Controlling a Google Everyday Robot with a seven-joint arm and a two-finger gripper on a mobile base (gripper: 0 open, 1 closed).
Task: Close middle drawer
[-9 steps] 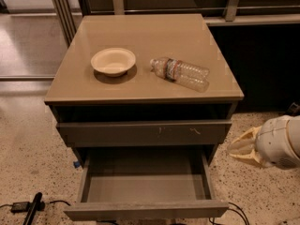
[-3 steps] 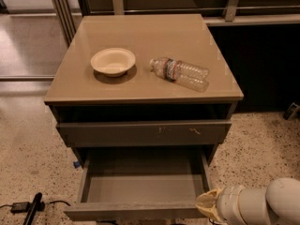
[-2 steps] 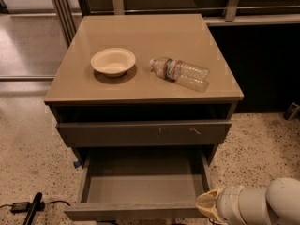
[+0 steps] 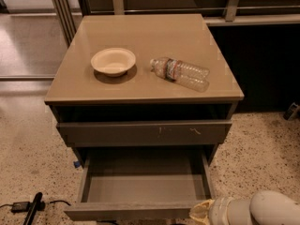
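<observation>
The middle drawer (image 4: 140, 187) is pulled out wide at the bottom of the brown cabinet. Its grey box interior is bare and its plain flat front (image 4: 126, 213) faces me at the bottom edge of the view. Above it sits the taller drawer front with small pale scratches (image 4: 145, 133), pushed in. My gripper (image 4: 200, 213) is at the bottom right, with its pale end against the right front corner of the open drawer. The white arm (image 4: 262, 210) extends from it to the right.
A cream bowl (image 4: 113, 61) and a plastic bottle (image 4: 180, 72) lying on its side rest on the cabinet top (image 4: 140, 32). A black cable and plug (image 4: 28, 206) lie on the speckled floor at the left. Metal rails and a dark panel stand behind.
My gripper came down from beside the cabinet's right side to the open drawer's right front corner and has shifted slightly there in the last second. The drawer has not moved.
</observation>
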